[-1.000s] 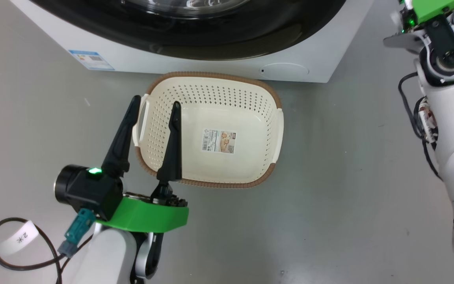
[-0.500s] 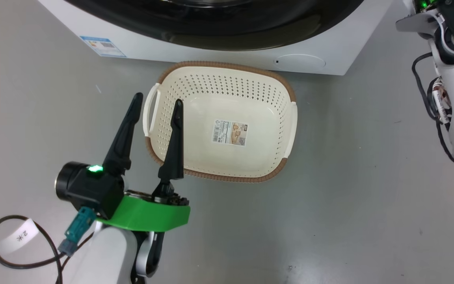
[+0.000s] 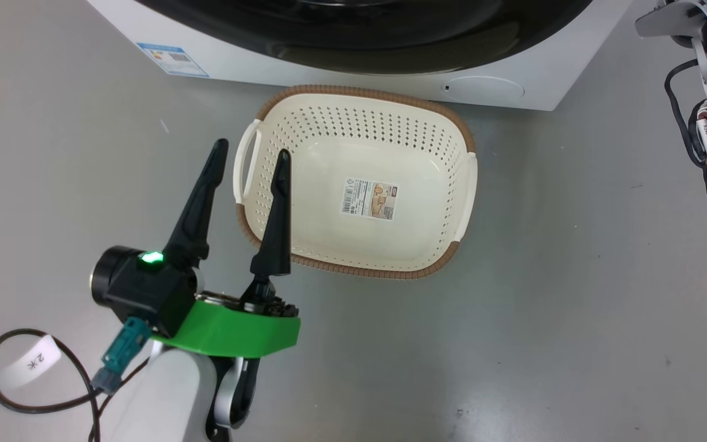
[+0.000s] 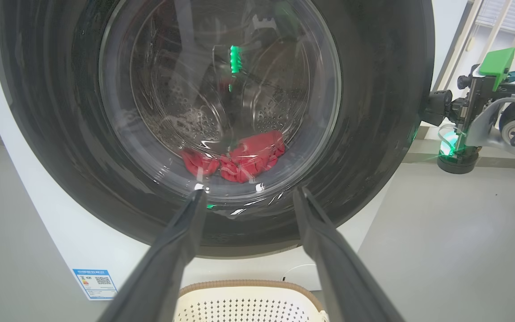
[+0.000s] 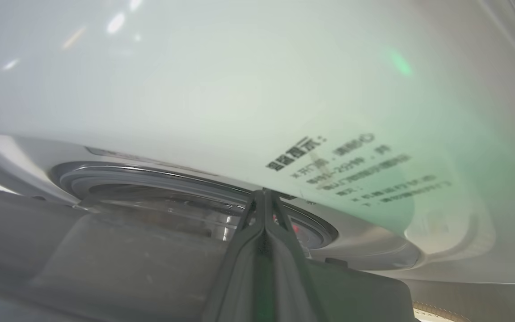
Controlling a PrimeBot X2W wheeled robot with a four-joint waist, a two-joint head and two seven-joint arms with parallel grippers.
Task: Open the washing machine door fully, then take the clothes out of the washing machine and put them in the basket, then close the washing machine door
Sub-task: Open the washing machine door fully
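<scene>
The left gripper (image 3: 254,147) hangs with its two dark fingers spread wide and nothing between them, pointing toward the washing machine (image 3: 237,64); in the head view its tips stand either side of the left handle of the basket (image 3: 359,92). The right gripper (image 5: 264,197) has its fingers pressed flat together, tips at the line where the dark door (image 5: 105,250) meets the white front panel with its printed notice (image 5: 356,167); whether they touch it cannot be told.

The basket stands on the grey floor (image 3: 574,276) just in front of the machine, mouth up, long axis running across the machine's front, a handle at each short end. A paper label (image 3: 370,199) lies on its floor.

The left wrist view, looking along the left gripper (image 4: 249,191), gives what the head view cuts off: the round black door (image 4: 373,112), all but its top, facing the camera, the red clothes (image 4: 239,156) heaped low in the drum behind the glass (image 4: 221,89), and the right arm (image 4: 485,112) at the door's right edge. A small blue sticker (image 4: 94,281) marks the machine's lower corner.
</scene>
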